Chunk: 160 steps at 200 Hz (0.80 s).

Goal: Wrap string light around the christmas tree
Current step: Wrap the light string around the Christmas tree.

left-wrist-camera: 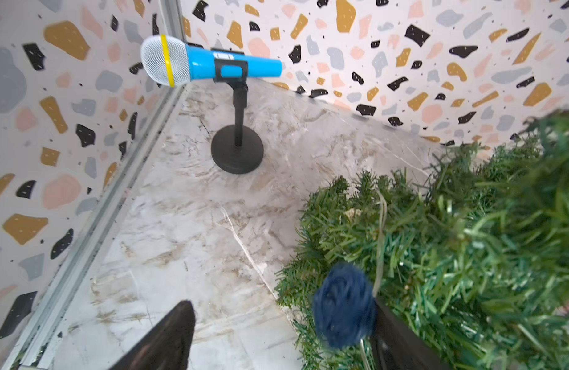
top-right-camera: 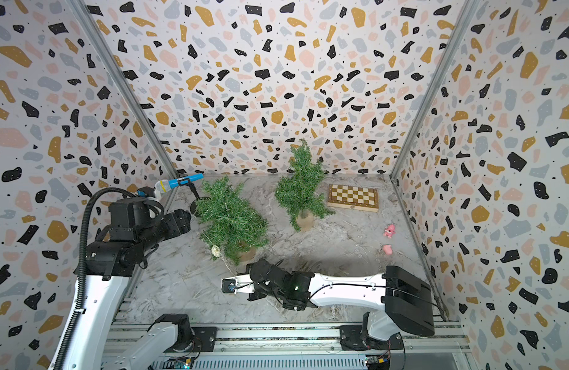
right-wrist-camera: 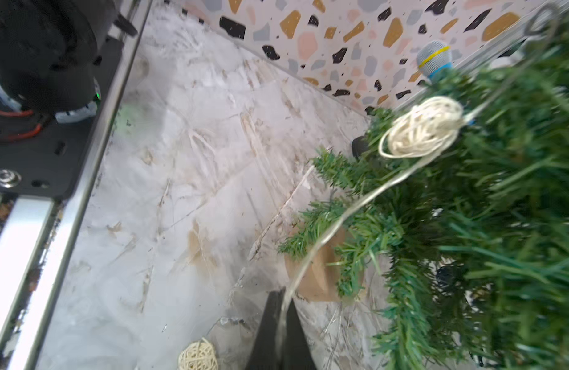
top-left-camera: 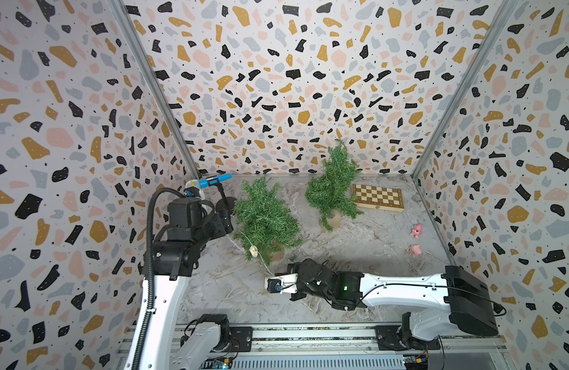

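In both top views the string light [top-left-camera: 253, 250] hangs on the nearer christmas tree [top-left-camera: 265, 221]. In the left wrist view the left gripper [left-wrist-camera: 283, 339] stands wide apart; a blue ball of the light lies between its jaws, against the tree. In the right wrist view the right gripper [right-wrist-camera: 281, 317] is pinched on the wire, near the tree's base.

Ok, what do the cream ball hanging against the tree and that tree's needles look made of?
Cream ball: matte wound strands with gaps between them, probably rattan or stiff cord.
Tree needles: flat, slightly shiny green strips, so probably plastic.
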{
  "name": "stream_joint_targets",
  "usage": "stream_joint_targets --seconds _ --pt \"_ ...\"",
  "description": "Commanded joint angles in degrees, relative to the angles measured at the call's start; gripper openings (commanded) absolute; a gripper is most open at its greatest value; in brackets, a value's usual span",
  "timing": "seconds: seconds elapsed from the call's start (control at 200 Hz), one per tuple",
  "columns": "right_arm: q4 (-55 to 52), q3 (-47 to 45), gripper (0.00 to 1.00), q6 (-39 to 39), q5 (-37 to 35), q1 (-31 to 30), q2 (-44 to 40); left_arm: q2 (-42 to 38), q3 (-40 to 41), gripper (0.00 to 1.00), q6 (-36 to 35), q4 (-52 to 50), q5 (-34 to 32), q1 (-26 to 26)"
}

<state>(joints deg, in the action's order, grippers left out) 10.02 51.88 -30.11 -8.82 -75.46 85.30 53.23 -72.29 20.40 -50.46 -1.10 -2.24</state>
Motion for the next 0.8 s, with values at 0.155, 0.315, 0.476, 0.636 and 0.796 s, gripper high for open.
stream_joint_targets --seconds 0.155,0.315,0.476,0.636,0.796 --pt "-3.2 0.5 0.00 1.0 1.7 0.5 -2.4 2.4 3.4 0.79 8.4 7.1 15.3 0.9" --pt "-2.5 0.2 0.00 0.8 0.8 0.5 -2.7 3.2 6.0 0.67 8.9 8.8 17.4 2.1" --pt "-2.1 0.8 0.00 0.7 0.6 0.5 -2.1 2.8 6.7 0.25 8.5 8.4 15.9 2.9" --pt "-1.8 0.9 0.00 1.1 0.3 0.8 -2.6 2.3 4.4 0.06 5.9 5.2 7.1 3.4" --pt "-1.5 0.5 0.00 1.2 -1.7 2.4 -2.4 3.3 3.1 0.01 4.0 5.7 1.5 3.6"
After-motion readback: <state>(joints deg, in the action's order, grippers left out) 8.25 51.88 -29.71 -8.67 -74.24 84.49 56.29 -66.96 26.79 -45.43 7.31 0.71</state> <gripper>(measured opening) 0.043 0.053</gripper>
